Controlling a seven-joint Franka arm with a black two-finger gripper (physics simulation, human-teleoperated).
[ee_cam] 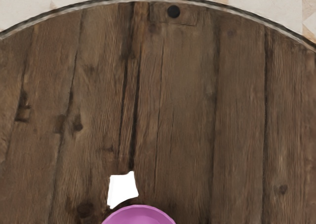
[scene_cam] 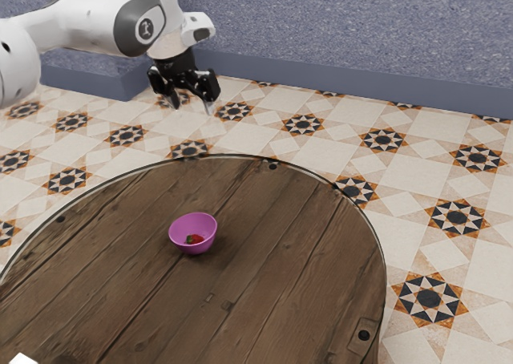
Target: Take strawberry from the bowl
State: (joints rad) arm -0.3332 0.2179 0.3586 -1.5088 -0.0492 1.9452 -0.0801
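- The wall [scene_cam: 345,27] is a speckled blue-grey, with a plainer blue-grey baseboard [scene_cam: 321,75] along its foot.
- The floor [scene_cam: 321,151] has cream and tan tiles with dark, eight-pointed stars edged in orange.
- The table [scene_cam: 296,228] is round, made of dark brown planks with cracks and knots, and has a thin pale rim; round black studs [scene_cam: 272,167] sit near its edge.
- A pink bowl [scene_cam: 207,238] stands upright on the planks, well in from the rim.
- The strawberry [scene_cam: 195,240] lies inside the bowl, low down, red with a bit of green.
- The white arm [scene_cam: 88,27] comes in from the exterior view's upper left and bends down to the black gripper [scene_cam: 192,105].
- The gripper is raised well above the floor, fingers pointing down and spread apart, with nothing between them; it is well apart from the bowl and the strawberry.
- In the wrist view, part of the bowl's rim is seen, and just beside it is a white patch [ee_cam: 122,189] with uneven edges; I cannot tell what it is.
- Something white [scene_cam: 22,359] also pokes in at the exterior view's lower left corner, only partly visible.
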